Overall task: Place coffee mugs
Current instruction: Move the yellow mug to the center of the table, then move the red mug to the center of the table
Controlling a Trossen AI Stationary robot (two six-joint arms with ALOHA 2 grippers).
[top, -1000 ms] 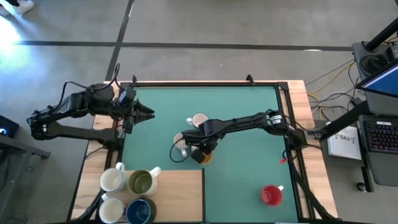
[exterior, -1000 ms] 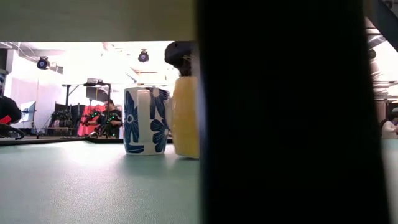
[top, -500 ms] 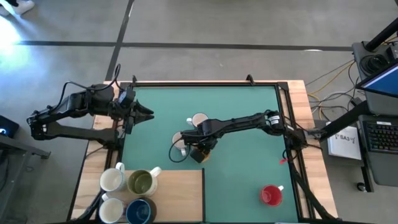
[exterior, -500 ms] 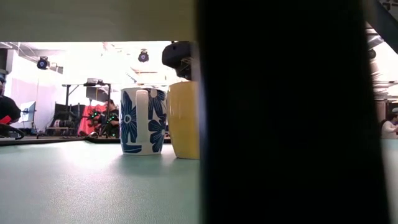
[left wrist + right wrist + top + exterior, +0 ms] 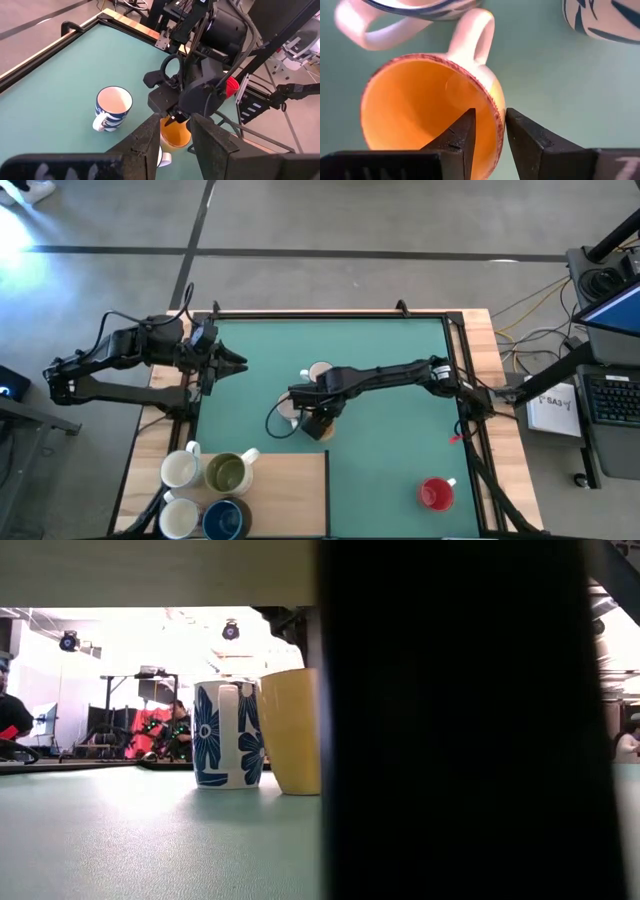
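Four mugs [image 5: 204, 491] grouped at the high view's lower left; red mug [image 5: 436, 493] lower right. Centre: right gripper [image 5: 318, 423] unclenched, fingers straddling the orange mug's [image 5: 427, 116] rim. Left gripper [image 5: 232, 361], upper left, grasps nothing.

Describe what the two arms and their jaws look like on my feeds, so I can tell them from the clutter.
Both arms are dark, slim and jointed. The left arm has black cables looping over it; its left gripper tapers to a point. The right arm carries a chunky black right gripper with a looped cable beside it. The jaws are flat, matte black, wedge-shaped blades.
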